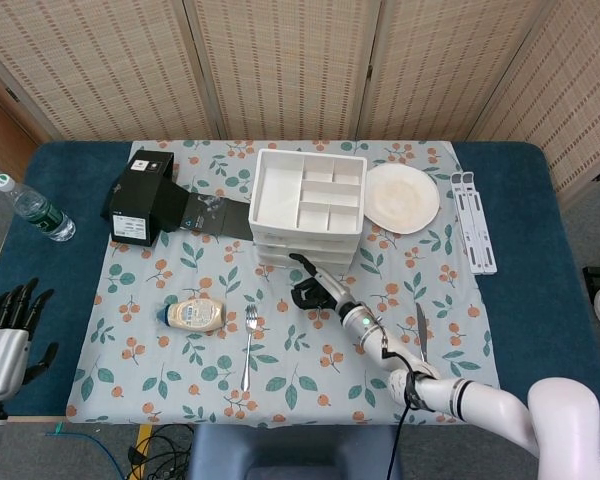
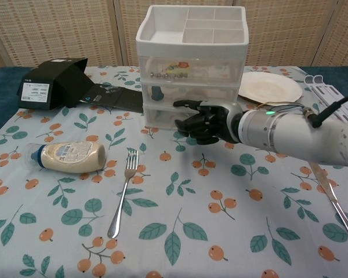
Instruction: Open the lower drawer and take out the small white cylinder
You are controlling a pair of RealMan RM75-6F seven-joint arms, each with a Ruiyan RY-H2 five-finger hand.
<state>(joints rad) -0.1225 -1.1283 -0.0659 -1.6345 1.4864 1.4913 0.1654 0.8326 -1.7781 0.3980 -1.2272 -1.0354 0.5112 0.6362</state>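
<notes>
The white three-drawer unit (image 1: pixel 308 205) (image 2: pixel 191 35) stands at the back middle of the table, all its drawers closed. Its lower drawer (image 2: pixel 161 117) (image 1: pixel 276 259) has a cloudy front, and I cannot make out a small white cylinder inside. My right hand (image 1: pixel 315 290) (image 2: pixel 206 121) hovers right in front of the lower drawer. Its fingers are curled in with one stretched toward the drawer front, and it holds nothing. Whether it touches the drawer is unclear. My left hand (image 1: pixel 5 325) hangs off the table's front left corner, fingers spread and empty.
A mayonnaise bottle (image 1: pixel 195 314) (image 2: pixel 66 156) and a fork (image 1: pixel 249 345) (image 2: pixel 123 191) lie front left of the drawers. A black box (image 1: pixel 140 195) sits at the back left, a plate (image 1: pixel 402 197) and a white rack (image 1: pixel 475 232) at the right. A knife (image 1: pixel 421 328) lies beside my right forearm.
</notes>
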